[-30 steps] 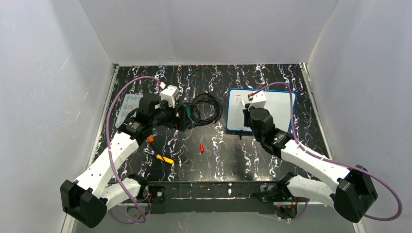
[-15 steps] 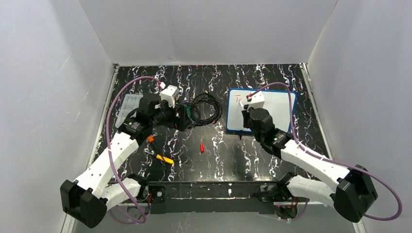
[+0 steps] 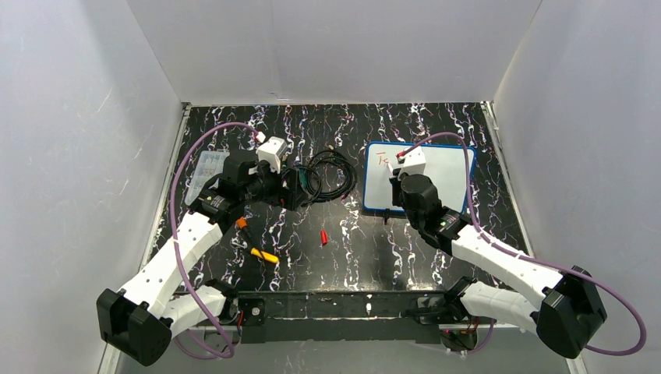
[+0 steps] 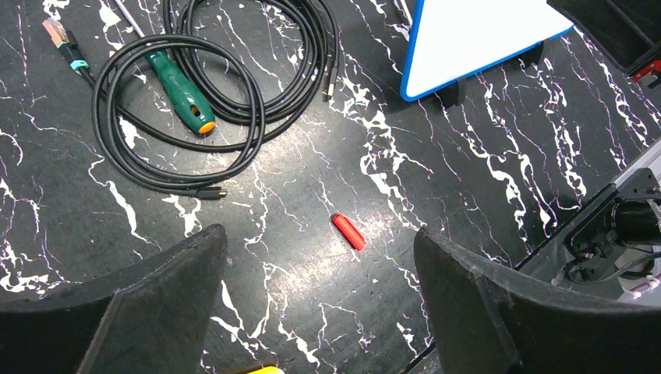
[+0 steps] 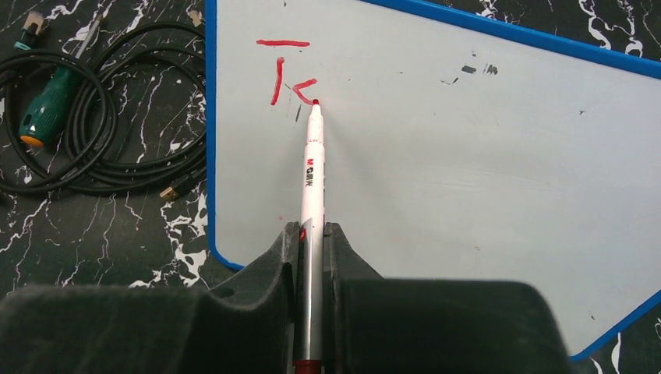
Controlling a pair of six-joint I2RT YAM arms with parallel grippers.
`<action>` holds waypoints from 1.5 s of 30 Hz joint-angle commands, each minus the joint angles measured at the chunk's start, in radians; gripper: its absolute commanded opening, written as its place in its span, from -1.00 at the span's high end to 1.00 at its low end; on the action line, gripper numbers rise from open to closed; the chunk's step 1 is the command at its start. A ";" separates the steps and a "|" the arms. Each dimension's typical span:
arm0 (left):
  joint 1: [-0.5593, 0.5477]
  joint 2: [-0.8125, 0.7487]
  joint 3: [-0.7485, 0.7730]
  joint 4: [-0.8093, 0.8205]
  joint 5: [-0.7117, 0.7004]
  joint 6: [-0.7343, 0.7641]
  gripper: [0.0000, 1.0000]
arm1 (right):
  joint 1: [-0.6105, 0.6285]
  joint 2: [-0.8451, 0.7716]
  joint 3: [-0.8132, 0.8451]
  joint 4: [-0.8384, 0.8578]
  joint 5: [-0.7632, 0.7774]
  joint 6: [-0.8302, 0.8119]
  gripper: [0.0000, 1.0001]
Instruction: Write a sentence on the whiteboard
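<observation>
Over at the right gripper [image 5: 312,234] now: clamped tight on a white marker [image 5: 312,164], with the barrel poking straight forward between the two fingers. Touching the red tip down on the whiteboard [image 5: 468,171], up near its far-left corner, right at the end of a short angled red stroke. Only the very start of the sentence [image 5: 282,72] on show: a horizontal bar, a downstroke beneath it, and that small hooked mark beside. Propped up at a slant on the black marbled table [image 3: 351,234], that board, right of centre, blue frame all round, just beside the coiled black cable [image 4: 257,125]. Among the loops, a green-handled screwdriver [image 4: 181,91]. Across to the left gripper [image 4: 316,238]: spread wide, gripping nothing, hovering above the table off to one side of a small red cap [image 4: 348,231]. Out by the left edge, a clear plastic box [image 3: 204,166], partly hidden behind the left arm.
</observation>
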 commanded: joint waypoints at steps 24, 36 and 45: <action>0.004 -0.026 -0.007 0.010 0.019 -0.001 -0.76 | 0.004 -0.066 -0.019 0.055 0.069 -0.023 0.97; 0.004 -0.027 -0.008 0.010 0.019 -0.001 -0.76 | 0.004 -0.029 -0.016 0.079 0.082 -0.032 0.97; 0.004 -0.027 -0.008 0.009 0.019 -0.001 -0.76 | 0.004 0.002 0.006 0.097 0.058 -0.061 0.97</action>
